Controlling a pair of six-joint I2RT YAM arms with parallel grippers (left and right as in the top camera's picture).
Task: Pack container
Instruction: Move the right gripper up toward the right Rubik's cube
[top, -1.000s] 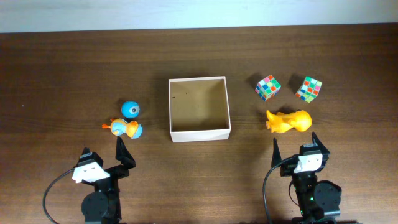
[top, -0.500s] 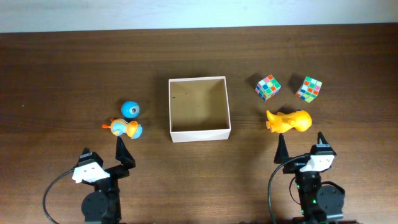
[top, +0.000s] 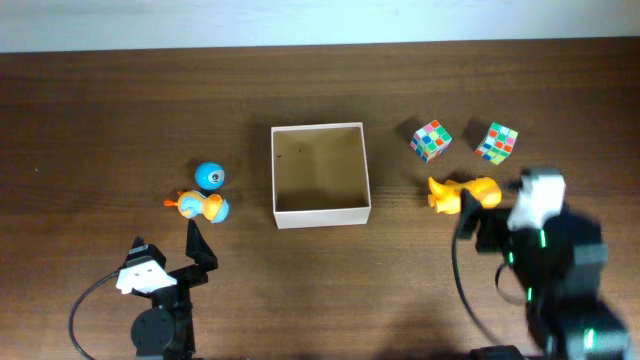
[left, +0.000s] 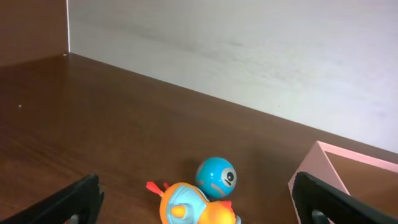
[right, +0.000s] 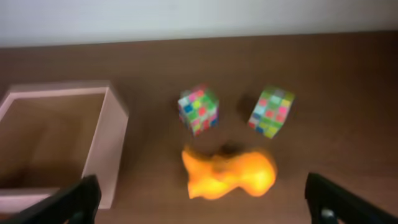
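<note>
The container (top: 322, 214), a shallow white-walled box with a tan floor, stands mid-table and holds nothing. It also shows in the right wrist view (right: 115, 134) and the left wrist view (left: 328, 158). A yellow toy (top: 448, 194) lies to its right, with two colour cubes (top: 431, 140) (top: 496, 142) behind it. My right gripper (top: 490, 215) is open and raised over the toy's near side. In the right wrist view the toy (right: 229, 174) lies ahead between the open fingers (right: 208, 205). My left gripper (top: 165, 240) is open and empty, near the front edge.
A blue ball (top: 210, 176) and an orange and blue duck toy (top: 203, 206) lie left of the container. In the left wrist view the ball (left: 216, 177) and the duck toy (left: 196, 205) lie ahead of the fingers. A pale wall runs behind the table.
My right arm has risen and moved forward from the front edge toward the yellow toy, now partly covering it from above. The left arm and all the toys have not moved.
</note>
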